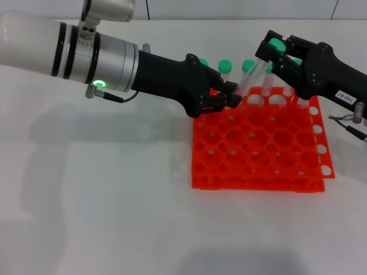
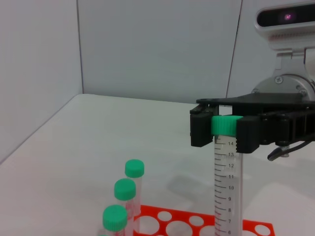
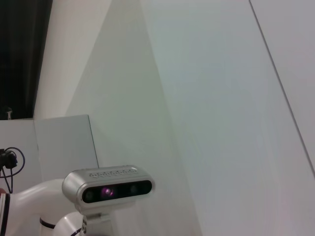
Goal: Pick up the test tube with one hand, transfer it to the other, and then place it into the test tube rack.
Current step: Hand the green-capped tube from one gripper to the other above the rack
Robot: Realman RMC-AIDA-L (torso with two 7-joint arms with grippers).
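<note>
The right gripper (image 1: 276,52) clamps the test tube (image 1: 252,77) by its cap, above the test tube rack (image 1: 258,143). The left gripper (image 1: 229,94) sits beside the tube's lower end; whether it grips, I cannot tell.

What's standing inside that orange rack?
Green-capped tubes stand along the far row of the test tube rack; the grippers hide some. The right gripper holds one test tube above it.

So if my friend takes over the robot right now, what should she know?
Right hand: shut on the test tube, gripping at its green cap, tube slanting down over the test tube rack.
Left hand: at the rack's far left corner, close to the tube's lower end; whether it grips cannot be told.
Other capped tubes stand along the rack's far edge.
Left: set the held tube into a hole and release it.
</note>
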